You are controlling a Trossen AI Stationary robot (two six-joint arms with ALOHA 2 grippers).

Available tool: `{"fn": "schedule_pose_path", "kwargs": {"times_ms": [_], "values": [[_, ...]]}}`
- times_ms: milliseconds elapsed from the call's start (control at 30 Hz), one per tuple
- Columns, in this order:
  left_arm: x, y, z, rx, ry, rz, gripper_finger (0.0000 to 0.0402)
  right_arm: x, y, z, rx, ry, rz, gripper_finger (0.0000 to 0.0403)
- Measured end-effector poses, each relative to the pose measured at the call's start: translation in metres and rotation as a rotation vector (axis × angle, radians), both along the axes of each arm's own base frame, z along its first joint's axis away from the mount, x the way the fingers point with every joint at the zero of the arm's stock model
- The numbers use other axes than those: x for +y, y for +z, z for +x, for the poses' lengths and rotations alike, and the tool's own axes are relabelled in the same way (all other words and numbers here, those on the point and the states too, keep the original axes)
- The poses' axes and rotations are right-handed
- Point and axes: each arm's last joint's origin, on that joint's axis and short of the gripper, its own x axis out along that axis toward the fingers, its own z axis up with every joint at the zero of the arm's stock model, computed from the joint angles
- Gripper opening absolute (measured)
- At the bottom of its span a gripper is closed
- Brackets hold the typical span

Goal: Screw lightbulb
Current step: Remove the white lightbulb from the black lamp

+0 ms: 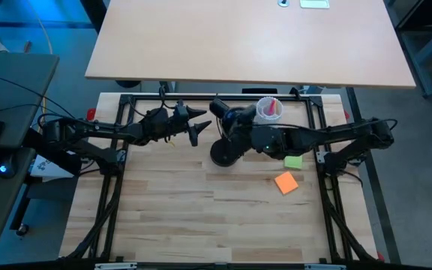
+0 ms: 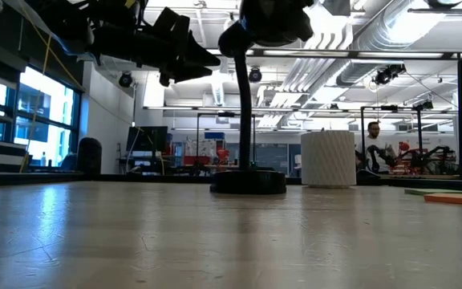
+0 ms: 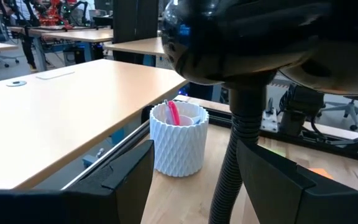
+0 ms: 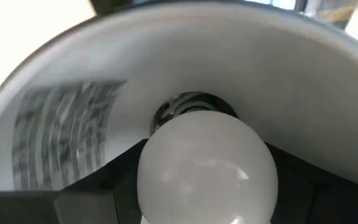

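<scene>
Hovering above the table [image 1: 163, 217] just left of the lamp [image 1: 227, 146], the left hand [image 1: 195, 124] is keeping its fingers [image 3: 114, 180] spread and is gripping nothing; in its wrist view the lamp's ribbed neck [image 3: 229, 168] is standing in the gap between them. Further right, the right hand [image 4: 207, 193] is reaching into the lamp's white-lined shade [image 4: 303, 93], pinching the lightbulb [image 4: 207, 168] between its dark fingers [image 4: 104, 186]. The bulb is sitting right at the mouth of the socket [image 4: 188, 106], its base hidden behind its white globe, so I cannot tell how far it is threaded.

The lamp's round base [image 2: 248, 181] is resting on the pale wooden table. A white textured cup [image 2: 328, 158] is standing just beyond the lamp, holding a red item [image 3: 173, 113]. Two sticky notes are lying to the right: one green [image 1: 293, 161], one orange [image 1: 286, 182]. A second, larger tabletop [image 1: 246, 37] is sitting behind. In the workshop room beyond, one person [image 2: 373, 143] is sitting far off.
</scene>
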Motion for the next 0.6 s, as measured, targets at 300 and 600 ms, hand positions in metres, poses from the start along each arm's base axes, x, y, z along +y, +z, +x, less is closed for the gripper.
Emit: {"fn": "schedule_pose_path", "kwargs": {"times_ms": [300, 600], "values": [[0.0, 0.0, 0.0, 0.002, 0.0, -0.001, 0.0224, 0.017, 0.0, -0.002, 0.135, 0.061, -0.153, 0.0241], [0.0, 0.0, -0.001, 0.016, 0.0, 0.015, 0.0224, 0.035, 0.003, 0.0, -0.189, 0.136, 0.235, 0.0242]]}}
